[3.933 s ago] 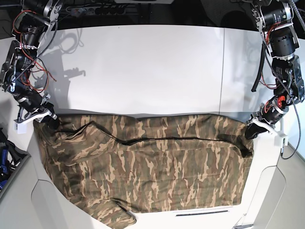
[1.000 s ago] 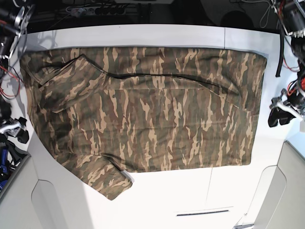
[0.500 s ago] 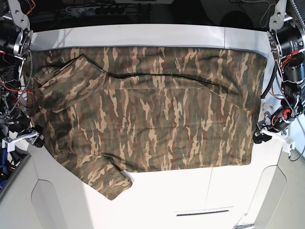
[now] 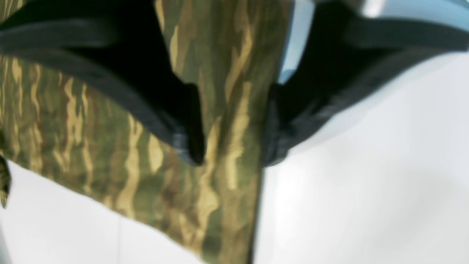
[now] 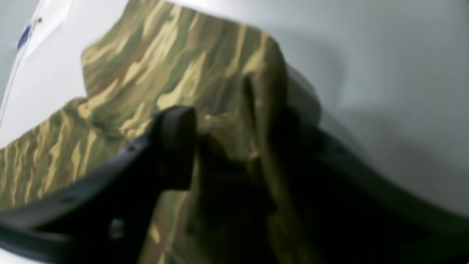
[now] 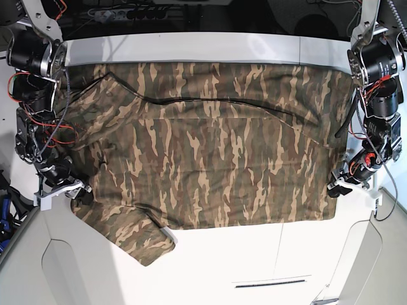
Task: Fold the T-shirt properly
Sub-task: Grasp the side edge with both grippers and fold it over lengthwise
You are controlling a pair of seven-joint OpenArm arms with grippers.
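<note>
A: What's changing around the T-shirt (image 6: 210,146) right now?

B: Both arms, which were standing clear of it a second ago, are now closing in on its near corners. The left gripper (image 4: 231,146) is straddling the shirt's side hem with its jaws still apart, cloth between them.

A: And the other one?

B: The right gripper (image 5: 234,154) is sitting at the sleeve-side edge with bunched cloth between its widely parted fingers; I can't tell if it's pinching yet.

A: Meaning?

B: The shirt is lying spread across the white table (image 6: 222,267), so I'm reading this as the arms setting up the next fold
</note>
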